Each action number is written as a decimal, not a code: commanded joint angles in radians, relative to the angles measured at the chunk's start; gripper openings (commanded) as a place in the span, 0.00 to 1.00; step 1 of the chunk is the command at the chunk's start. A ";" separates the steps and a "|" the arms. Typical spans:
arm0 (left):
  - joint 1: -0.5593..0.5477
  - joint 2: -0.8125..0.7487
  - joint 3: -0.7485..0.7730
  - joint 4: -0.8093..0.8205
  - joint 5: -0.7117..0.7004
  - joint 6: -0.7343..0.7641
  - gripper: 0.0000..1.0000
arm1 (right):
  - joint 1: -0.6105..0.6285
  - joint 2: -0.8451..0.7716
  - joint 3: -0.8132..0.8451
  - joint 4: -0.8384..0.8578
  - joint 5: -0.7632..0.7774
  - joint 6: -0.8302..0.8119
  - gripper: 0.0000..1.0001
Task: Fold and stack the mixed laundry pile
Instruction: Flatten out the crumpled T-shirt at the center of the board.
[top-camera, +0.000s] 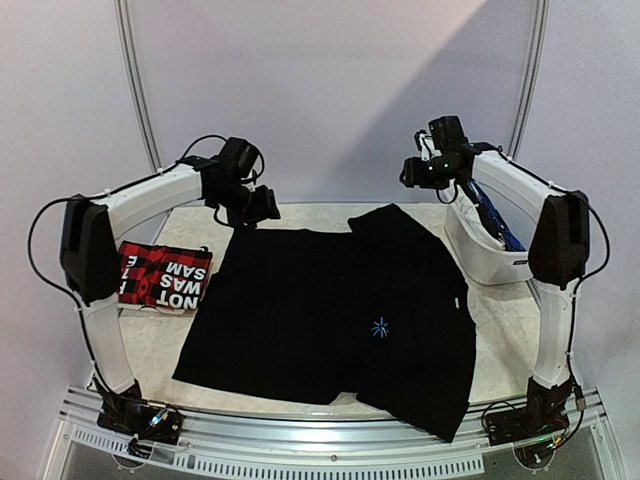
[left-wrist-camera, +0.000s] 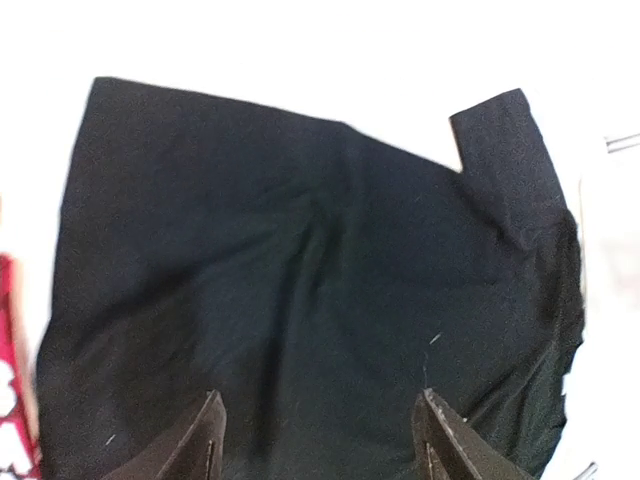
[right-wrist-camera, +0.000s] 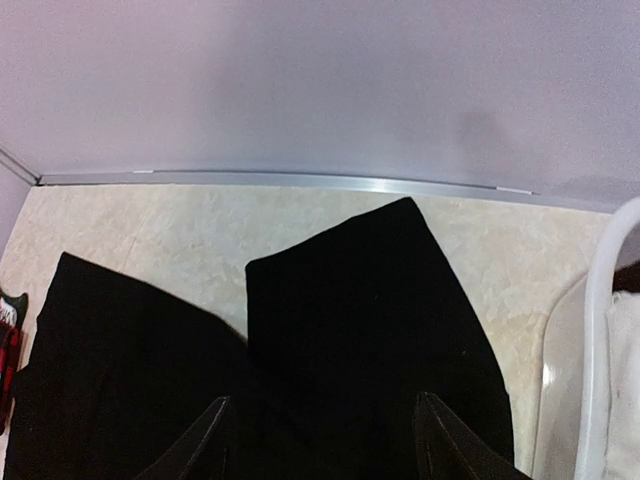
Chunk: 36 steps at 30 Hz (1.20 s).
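Currently, black garment (top-camera: 330, 310): spread flat on the bench (top-camera: 500, 340)
Red-black plaid garment (top-camera: 160, 275): folded, just left of the black garment
Left end effector (top-camera: 262, 208): held above the black garment's far left corner; fingers parted, nothing gripped
Right end effector (top-camera: 408, 173): held above the black garment's far sleeve; fingers parted, nothing gripped
White basket (top-camera: 490, 255): set right of the black garment

Surface: beige marbled tabletop (top-camera: 505, 330) | Right far corner: white plastic basket (top-camera: 480, 258) is set on the tabletop, close to the backdrop | Backdrop: plain pale lilac wall (top-camera: 330, 100) | Near edge: perforated silver metal rail (top-camera: 330, 455) is fixed along it
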 joint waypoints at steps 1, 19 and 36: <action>-0.030 -0.118 -0.145 -0.061 -0.077 0.049 0.65 | 0.040 -0.163 -0.175 -0.058 -0.010 0.064 0.61; -0.111 -0.483 -0.646 -0.135 -0.168 0.016 0.62 | 0.220 -0.618 -0.859 -0.312 -0.104 0.280 0.56; -0.176 -0.418 -0.888 0.003 -0.092 -0.112 0.60 | 0.242 -0.542 -1.161 -0.181 -0.142 0.333 0.43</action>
